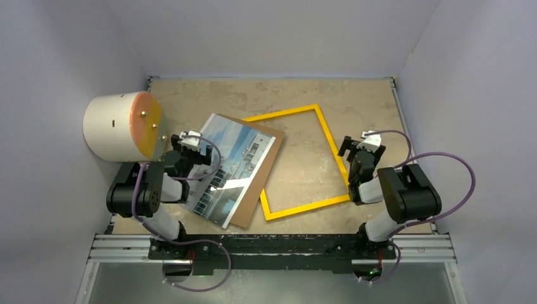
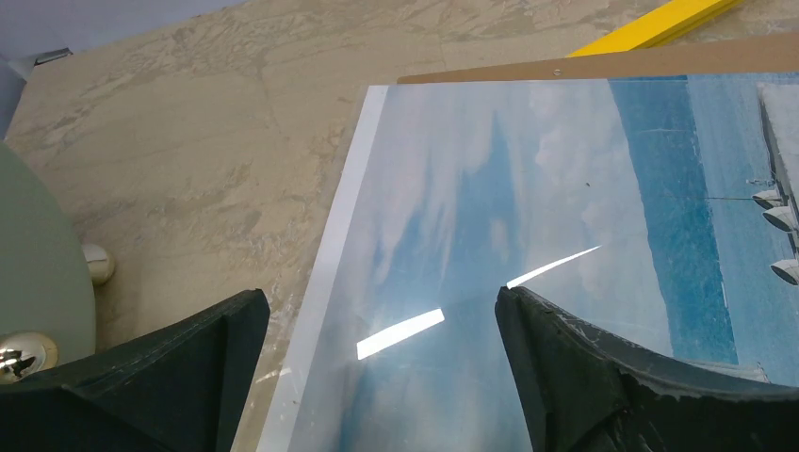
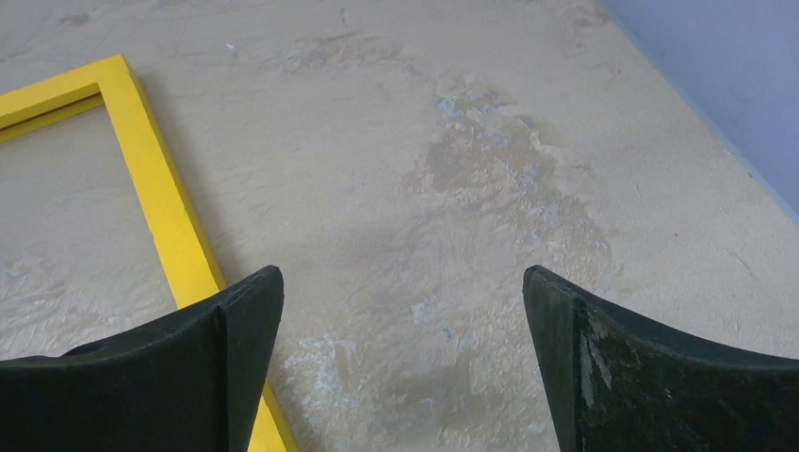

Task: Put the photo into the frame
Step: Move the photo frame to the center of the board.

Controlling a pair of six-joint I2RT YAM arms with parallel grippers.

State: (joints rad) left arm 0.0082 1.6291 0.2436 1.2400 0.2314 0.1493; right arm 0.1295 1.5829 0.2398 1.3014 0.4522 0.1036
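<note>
Photo (image 2: 565, 235) being carried flat by brown backing board (image 1: 258, 193), beside yellow frame (image 3: 162, 179). Print being judged light, floppy, slippery, easily creased; white border edge being favoured for pinch. Left gripper (image 2: 377, 311) and right gripper (image 3: 400, 282) being held wide open, empty.

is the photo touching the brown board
Touching. The top view shows the photo lying flat on the brown board, whose edge sticks out along the photo's right side.

We find the photo (image 1: 235, 168) on the backing board (image 1: 257, 183), with the frame (image 1: 282, 113) at its three o'clock, partly beneath.
</note>
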